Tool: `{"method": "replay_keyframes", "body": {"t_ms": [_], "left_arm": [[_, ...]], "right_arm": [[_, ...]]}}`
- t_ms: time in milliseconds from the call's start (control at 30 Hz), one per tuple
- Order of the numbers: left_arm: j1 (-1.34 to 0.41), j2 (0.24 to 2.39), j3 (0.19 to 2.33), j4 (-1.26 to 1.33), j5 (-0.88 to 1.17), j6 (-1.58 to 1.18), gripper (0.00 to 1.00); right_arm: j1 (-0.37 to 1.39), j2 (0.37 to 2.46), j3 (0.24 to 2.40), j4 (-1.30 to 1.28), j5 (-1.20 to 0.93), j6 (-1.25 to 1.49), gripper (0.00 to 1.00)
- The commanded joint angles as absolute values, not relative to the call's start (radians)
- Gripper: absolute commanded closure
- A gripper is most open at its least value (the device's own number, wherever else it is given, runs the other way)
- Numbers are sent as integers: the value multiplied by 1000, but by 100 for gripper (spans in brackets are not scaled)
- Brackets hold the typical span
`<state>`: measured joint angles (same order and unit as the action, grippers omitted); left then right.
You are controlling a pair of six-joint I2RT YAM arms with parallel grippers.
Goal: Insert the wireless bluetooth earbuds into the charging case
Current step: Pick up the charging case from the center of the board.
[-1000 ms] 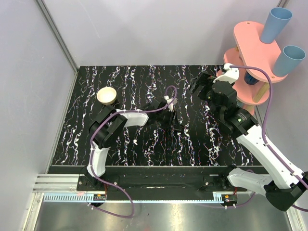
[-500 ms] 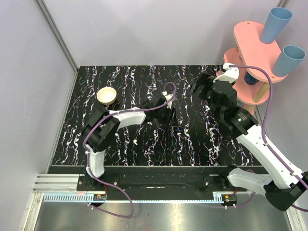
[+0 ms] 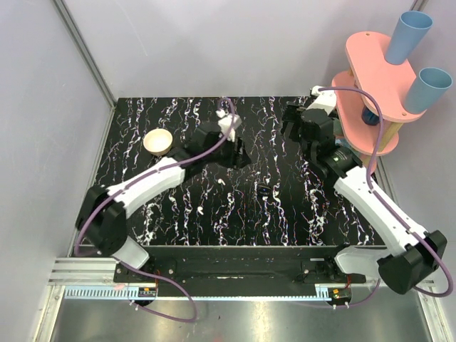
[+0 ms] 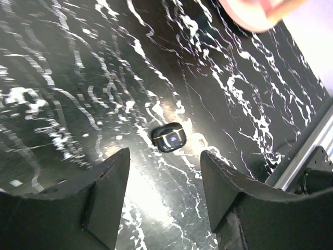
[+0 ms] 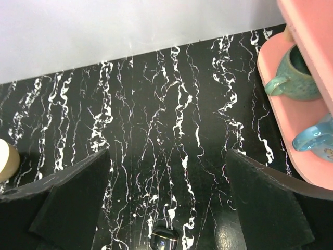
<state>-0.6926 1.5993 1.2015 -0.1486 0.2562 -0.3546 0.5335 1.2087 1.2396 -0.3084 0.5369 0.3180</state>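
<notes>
The charging case [image 3: 157, 141] is the small black glossy box at the centre of the black marbled table; it shows at the bottom border of the right wrist view [image 5: 5, 159]. I cannot tell the tiny white earbuds from the table's white veining; a white speck [image 3: 222, 181] lies near the centre. My left gripper [image 3: 235, 152] is open and empty at the back centre, behind and left of the case; its wrist view shows it [image 4: 165, 160] above bare table. My right gripper [image 3: 294, 128] is open and empty at the back right, and also shows in its wrist view [image 5: 167, 153].
The small black glossy charging case with a blue lit mark [image 3: 265, 191] lies at the table's centre, seen from both wrists [image 4: 169, 138] [image 5: 165, 237]. A pink two-tier stand [image 3: 370, 71] at the back right holds blue cups [image 3: 410, 35], a teal mug [image 5: 291, 78] and a blue glass piece [image 5: 317, 138].
My left arm has stretched out and carried its gripper from the table's centre toward the back. My right gripper has shifted slightly back and left. The black box now lies uncovered.
</notes>
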Motion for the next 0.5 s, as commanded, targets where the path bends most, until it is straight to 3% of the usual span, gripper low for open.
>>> {"method": "replay_keyframes", "body": {"t_ms": [0,100,167,267,467], "left_arm": [[-608,1432,1117,-182,175,-307,39],[-531,1315,1053,-198,161,-299,32],[-491,1228,1016,-195,108,-281,19],[-427,1149,948,-189,101,-250,7],[-287,1026,911,-210,104,-258,1]], "right_arm": [[499,1258,1281,-272,419,302,0],[485,1299,1292,-265,352,324,0],[479,1334,1295,-256,310,337,0],[479,1394,1296,-232,195,336,0],[480,1569,1321,-183,-162,252,0]]}}
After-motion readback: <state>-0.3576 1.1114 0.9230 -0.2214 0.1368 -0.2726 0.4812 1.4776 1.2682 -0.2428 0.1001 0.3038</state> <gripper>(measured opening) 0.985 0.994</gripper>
